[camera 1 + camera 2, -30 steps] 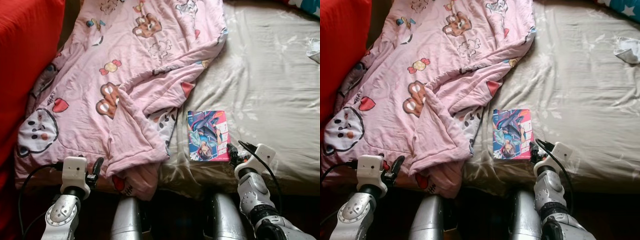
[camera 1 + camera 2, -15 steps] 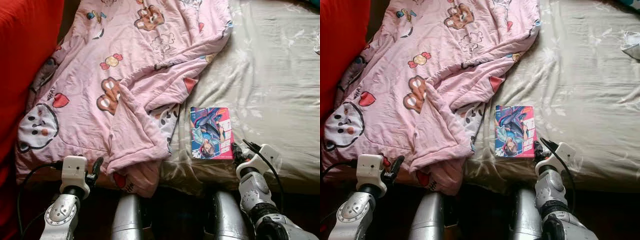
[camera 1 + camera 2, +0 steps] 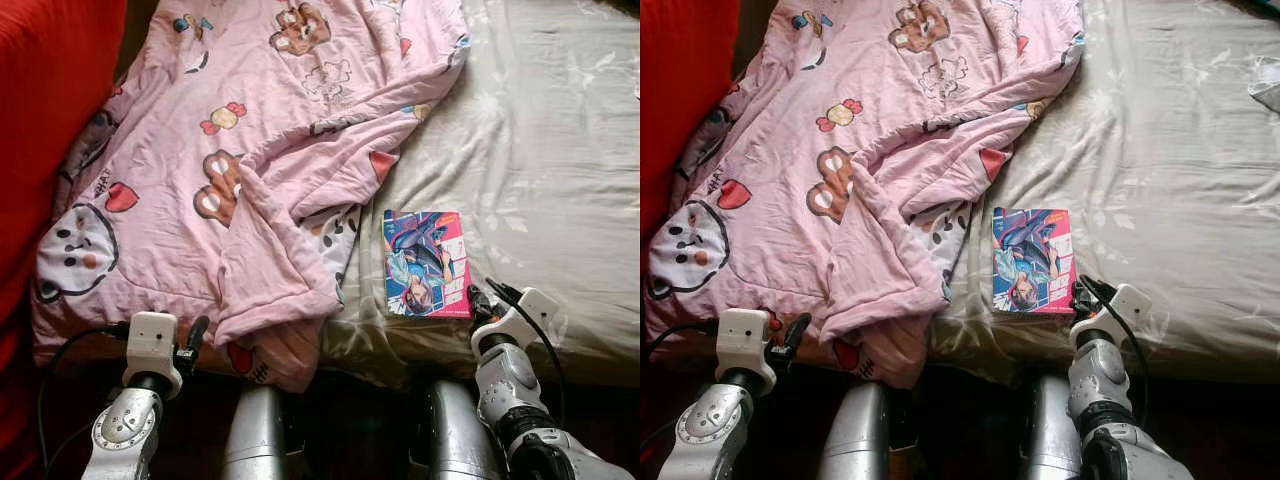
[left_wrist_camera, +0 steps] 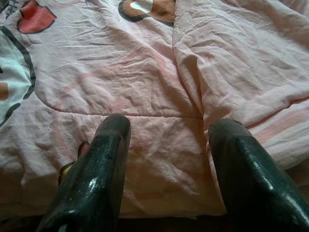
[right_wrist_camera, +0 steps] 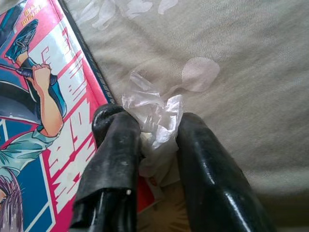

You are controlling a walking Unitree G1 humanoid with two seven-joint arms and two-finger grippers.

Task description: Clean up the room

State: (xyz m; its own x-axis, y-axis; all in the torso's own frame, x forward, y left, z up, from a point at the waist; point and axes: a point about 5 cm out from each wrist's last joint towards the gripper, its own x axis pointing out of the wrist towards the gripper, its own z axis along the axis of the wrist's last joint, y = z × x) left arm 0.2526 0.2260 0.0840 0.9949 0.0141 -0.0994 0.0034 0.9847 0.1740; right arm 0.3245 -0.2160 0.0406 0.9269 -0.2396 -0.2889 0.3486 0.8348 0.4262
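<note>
The right gripper [image 5: 149, 145] sits at the bed's near edge, fingers closed down on a crumpled clear wrapper [image 5: 153, 116] with something red and tan tucked beneath it, exactly what I can't tell. Over the last second the whole view has slid a little, so the head has shifted; the gripper itself sits in the same spot beside the book [image 3: 427, 263] as it did a second ago, and the wrapper is already pinched. That reads as one piece of litter secured, with the carry-off the likely next step.

Touching the gripper's left finger [image 5: 113, 159] is the book, its bright pink-and-blue cover flat on the grey sheet [image 3: 540, 180]. Lift carelessly and that finger could drag the cover along.

Over on the other side, the left gripper [image 4: 166, 166] hovers with its fingers spread wide and nothing between them, just short of the pink blanket [image 3: 250, 150], whose hem droops off the mattress edge right ahead of it.

Beyond the blanket, to the left gripper's outer side, a red cushion [image 3: 50, 120] rises. Far past the right gripper, a small pale scrap [image 3: 1268, 85] lies on the sheet, more tidying to come.
</note>
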